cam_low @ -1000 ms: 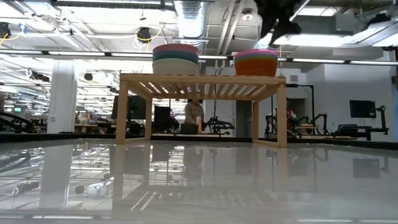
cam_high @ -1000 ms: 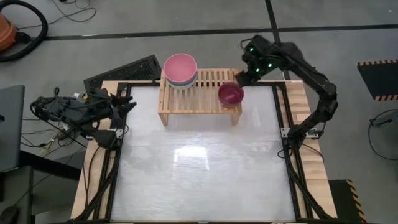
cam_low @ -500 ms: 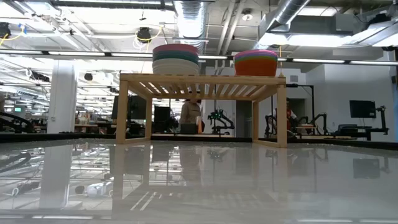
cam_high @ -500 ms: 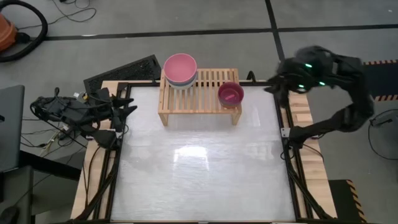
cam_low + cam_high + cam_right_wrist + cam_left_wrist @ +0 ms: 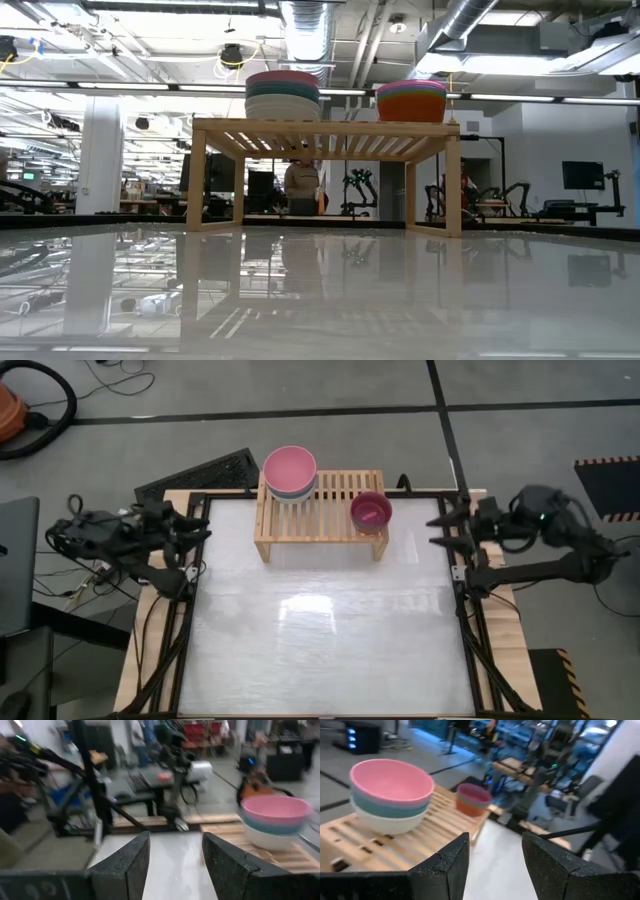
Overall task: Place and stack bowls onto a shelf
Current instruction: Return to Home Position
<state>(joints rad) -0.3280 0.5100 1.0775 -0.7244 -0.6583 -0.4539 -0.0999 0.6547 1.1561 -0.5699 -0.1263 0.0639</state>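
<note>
Noted right gripper withdrawn from shelf to table edge. High view: large bowls, small bowls stacked on shelf; left gripper parked opposite. Low view: same. Wrist views: both grippers spread, empty. Stacking judged finished; only homing left.

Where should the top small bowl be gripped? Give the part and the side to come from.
Probably best: grip the magenta bowl by its rim, from straight above, one finger inside and one outside. It sits upright, nested in the stack on the shelf, so only the rim stands free. The right gripper is nearer.
</note>
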